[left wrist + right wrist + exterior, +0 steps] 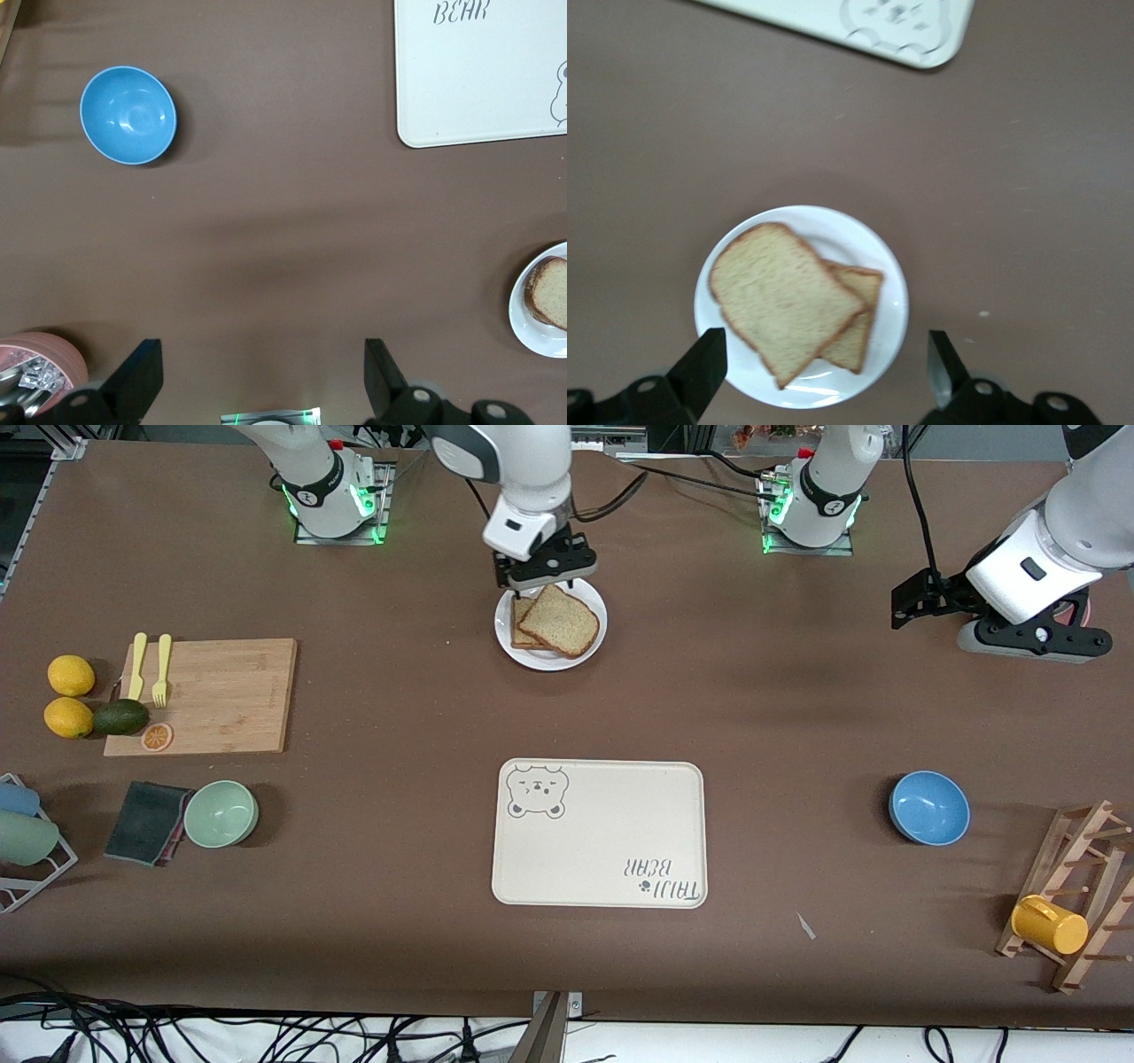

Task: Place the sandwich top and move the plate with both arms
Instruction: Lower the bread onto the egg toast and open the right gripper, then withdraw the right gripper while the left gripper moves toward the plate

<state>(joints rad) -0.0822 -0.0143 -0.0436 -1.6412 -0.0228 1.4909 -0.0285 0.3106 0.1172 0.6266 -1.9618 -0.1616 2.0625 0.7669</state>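
The plate (550,659) stands near the robots' bases, mid-table. The sandwich top (561,620), a bare speckled slice, lies on it, skewed over a second bread slice (523,622). My right gripper (542,581) hangs open and empty high above the plate's edge nearest the bases. In the right wrist view the top slice (780,297) covers most of the lower slice (858,335) on the plate (888,266), and the right gripper (824,350) straddles them. My left gripper (918,599) is open and empty over bare table at the left arm's end; its wrist view (264,356) shows the plate (530,326) at the edge.
A cream bear tray (602,834) lies nearer the front camera than the plate. A blue bowl (928,808) and a rack with a yellow mug (1049,925) are toward the left arm's end. A green bowl (221,813) and cutting board (213,695) are toward the right arm's end.
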